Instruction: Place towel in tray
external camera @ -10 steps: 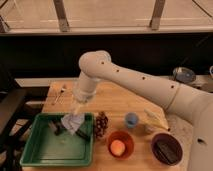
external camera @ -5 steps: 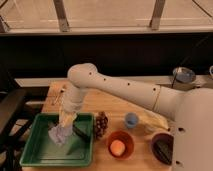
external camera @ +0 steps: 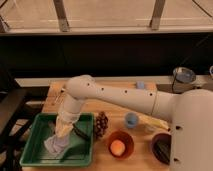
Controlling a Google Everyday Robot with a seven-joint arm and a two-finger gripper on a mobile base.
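The green tray (external camera: 35,159) sits at the front left of the wooden table. The pale towel (external camera: 56,143) lies in a bunch below my gripper (external camera: 65,129), and its lower end touches the tray floor left of centre. My gripper points down over the tray, opening above the towel. The white arm comes in from the right and bends above the tray.
A dark object (external camera: 80,133) lies in the tray to the right of the towel. A pine cone (external camera: 101,125), an orange bowl (external camera: 120,145) with an orange ball, a blue cup (external camera: 131,120), a dark bowl (external camera: 162,148) and a metal bowl (external camera: 183,75) stand to the right.
The arm has swung left and lowered. The towel has moved from the tray's right side toward its middle-left and now touches the tray floor.
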